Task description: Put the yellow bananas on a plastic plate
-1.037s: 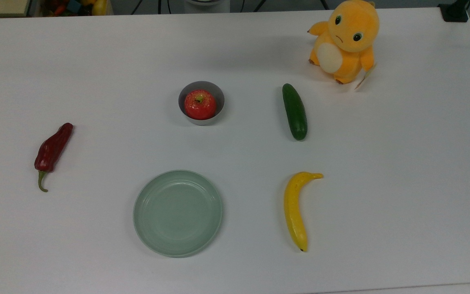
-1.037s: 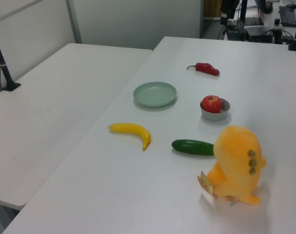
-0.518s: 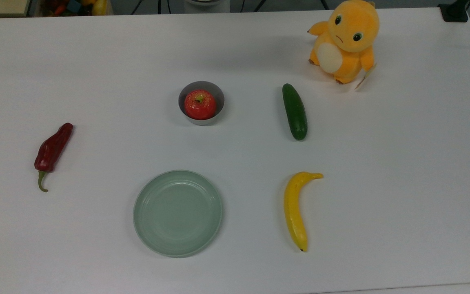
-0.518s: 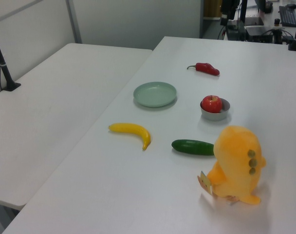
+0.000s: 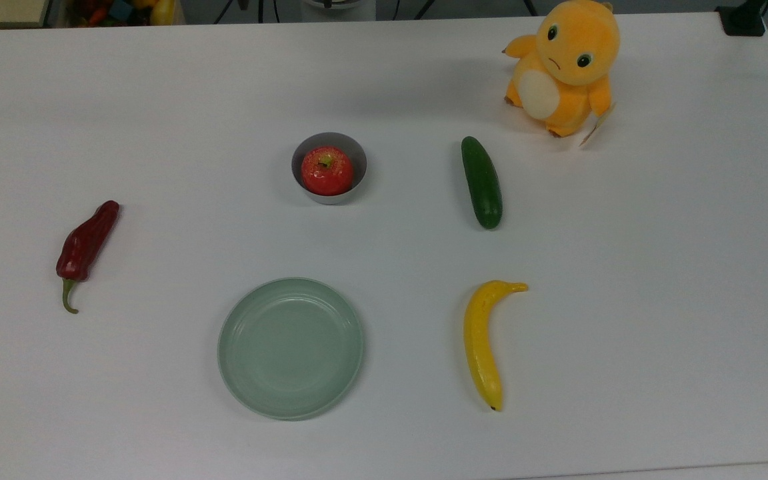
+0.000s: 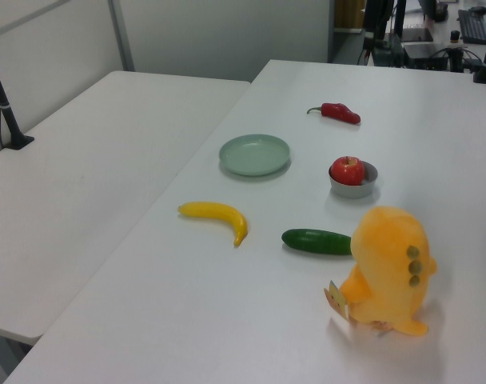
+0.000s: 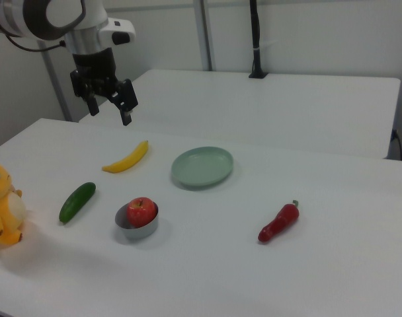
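In the right view the gripper (image 7: 110, 107) hangs in the air with its two fingers spread apart and nothing between them, pointing down at the white table (image 7: 207, 264). The yellow bananas (image 7: 126, 158), a single curved fruit, lie flat on the table below it, at roughly the 5 o'clock direction from the claw as the right view shows it, well apart in height. Seen in the top view, the yellow bananas (image 5: 483, 343) run with their long axis from 12 to 6 o'clock, the stem hooking off toward 3 o'clock at the upper end and the dark tip at the lower end. They sit at 3 o'clock from the plastic plate (image 5: 291, 349), near it but not touching, with bare table between. The plate holds nothing. My judgement is that the coming move turns on this alignment: the claw needs to travel down and slightly toward 5 o'clock in the right view, with its fingers turned to straddle the fruit across its narrow width near the middle, rather than along its length.
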